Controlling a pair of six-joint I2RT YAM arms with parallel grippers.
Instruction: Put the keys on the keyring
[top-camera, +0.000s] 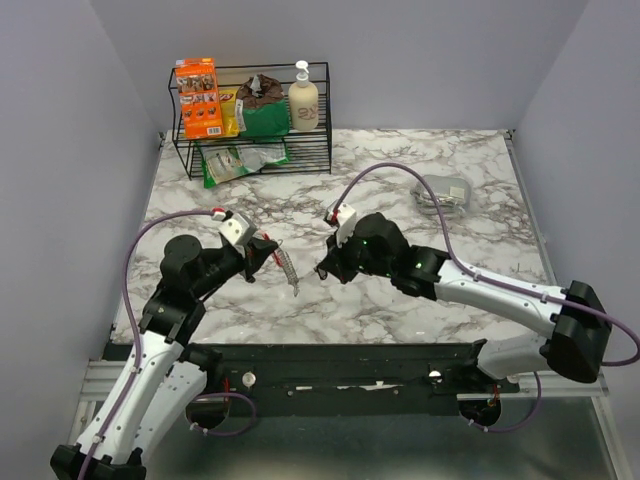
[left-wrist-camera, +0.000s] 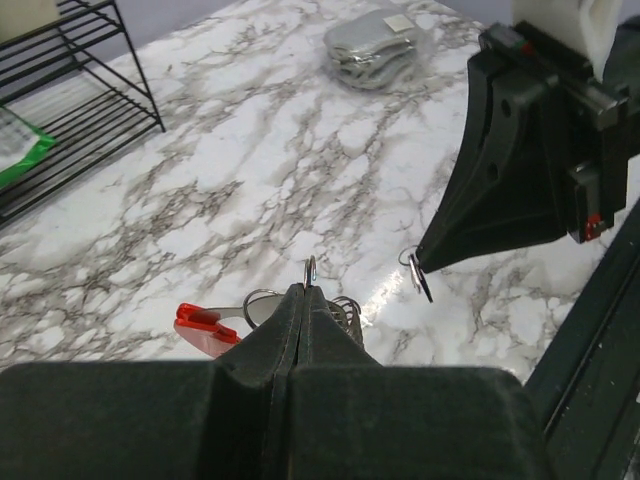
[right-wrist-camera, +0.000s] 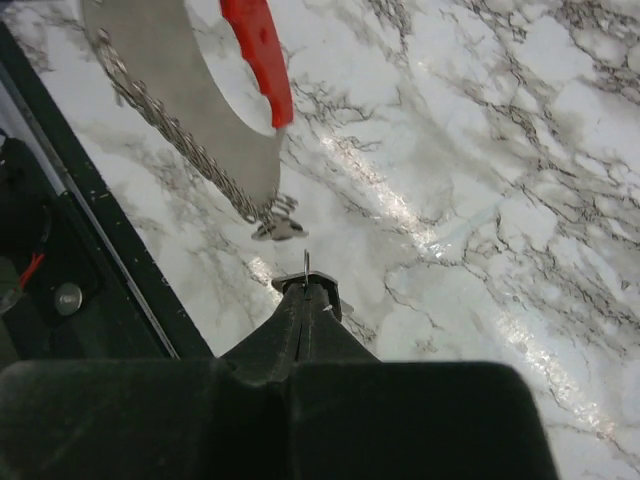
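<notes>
Well, the marble table (top-camera: 400, 300) fills the overhead view, with a black wire rack (top-camera: 305, 152) at its far left edge. That rack carries an orange box (top-camera: 199, 98), green bags (top-camera: 262, 118) and a pump bottle (top-camera: 303, 100). Over at the far right lies a gray packet (top-camera: 443, 192), well apart from the action.

Both arms reach in toward the middle of the table, noses nearly meeting.

The left gripper (top-camera: 272, 252) has its fingers pressed tight together, and the left wrist view shows a thin wire ring poking up from between the tips. The keyring (top-camera: 287, 268) hangs from that pinch. Its gray ridged side points toward the arms' bases and its red side sits up by the fingers. From the right wrist camera, the small wire loop at its end lies just beyond the right fingertips, near them but not touching.

The right gripper (top-camera: 322, 270) is likewise clamped closed, and it nips the key (left-wrist-camera: 420, 278), a tiny dark piece, at the very tips of its fingers. Key and keyring sit close, with a small gap of marble showing between them.
</notes>
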